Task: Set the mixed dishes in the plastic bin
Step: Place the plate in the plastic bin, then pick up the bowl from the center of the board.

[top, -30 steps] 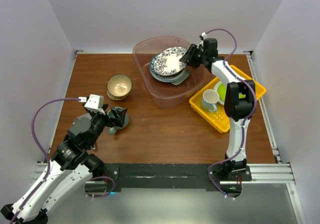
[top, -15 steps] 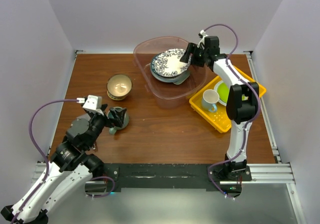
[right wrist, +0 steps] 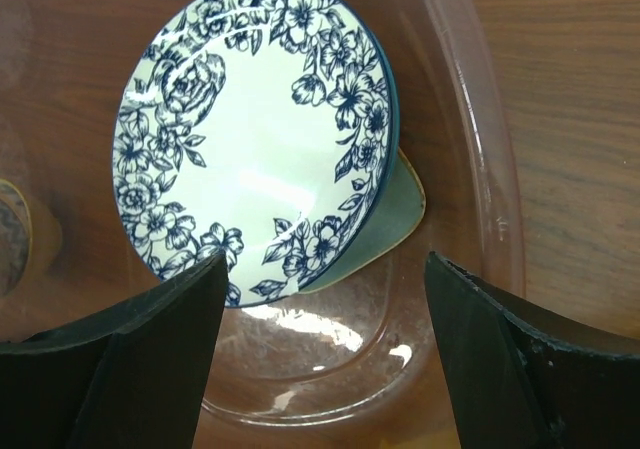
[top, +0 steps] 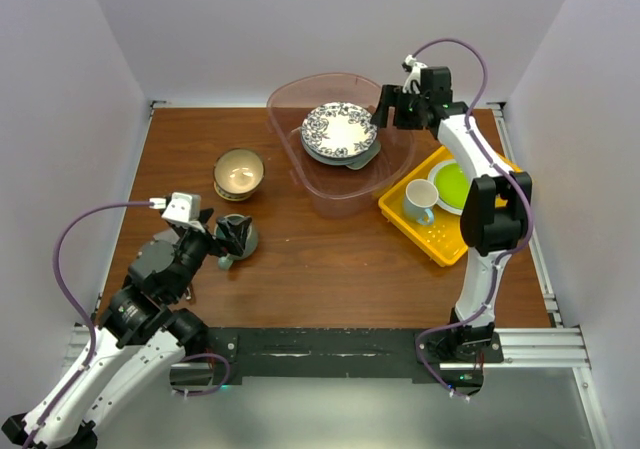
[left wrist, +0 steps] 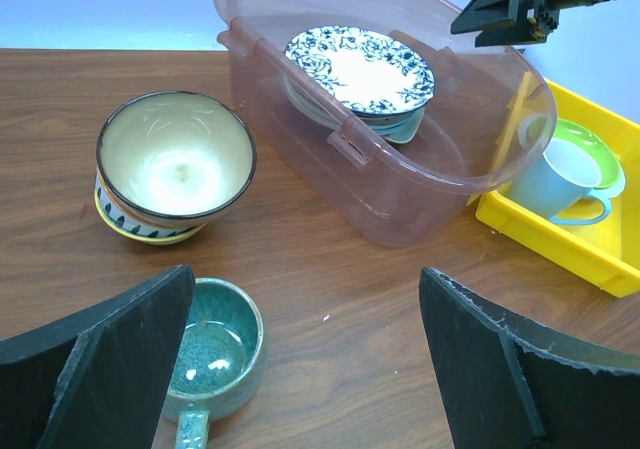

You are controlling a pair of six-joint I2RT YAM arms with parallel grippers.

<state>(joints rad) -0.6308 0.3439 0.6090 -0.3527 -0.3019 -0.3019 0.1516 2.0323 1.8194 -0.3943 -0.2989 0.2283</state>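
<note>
Inside plastic bin (top: 330, 197), blue floral plate (top: 340, 126) lies free; right hand (top: 382, 109) spread.

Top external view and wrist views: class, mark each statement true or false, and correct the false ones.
1. The blue floral plate lies inside the plastic bin. True.
2. The teal mug is in the bin. False: it stands on the table, outside the bin.
3. The white mug sits in the yellow tray beside the lime-green plate. True.
4. The right gripper has its fingers clamped on the floral plate. False: the fingers are spread open and hold nothing; the plate rests in the bin.
5. The tan bowl stands in the yellow tray. False: it stands on the table, left of the bin.
</note>
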